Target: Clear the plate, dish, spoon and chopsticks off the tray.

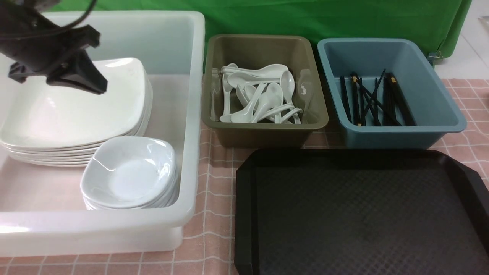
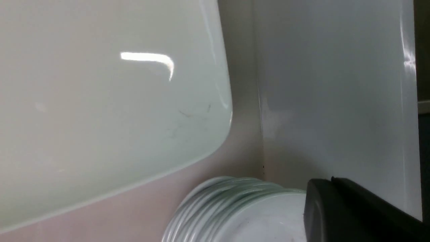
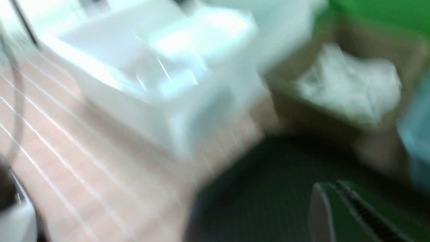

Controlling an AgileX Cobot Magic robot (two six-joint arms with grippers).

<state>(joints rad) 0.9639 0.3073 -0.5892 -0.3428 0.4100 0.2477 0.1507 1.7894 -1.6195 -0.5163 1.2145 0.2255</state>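
Observation:
The black tray (image 1: 359, 214) lies at the front right with nothing on it. The top plate (image 1: 72, 110) lies on a stack in the white tub (image 1: 193, 114), beside a stack of dishes (image 1: 130, 172). Spoons (image 1: 259, 95) fill the olive tub and chopsticks (image 1: 372, 101) lie in the blue tub. My left gripper (image 1: 100, 87) hangs above the plate stack, shut and empty. In the left wrist view the plate is close up, with the dishes at the bottom edge. My right gripper (image 3: 332, 185) shows only in its blurred wrist view, jaws together, above the tray (image 3: 262, 188).
The olive tub (image 1: 263, 131) and the blue tub (image 1: 386, 133) stand side by side behind the tray. A pink checked cloth (image 1: 214, 214) covers the table. A green backdrop (image 1: 305, 15) hangs at the back.

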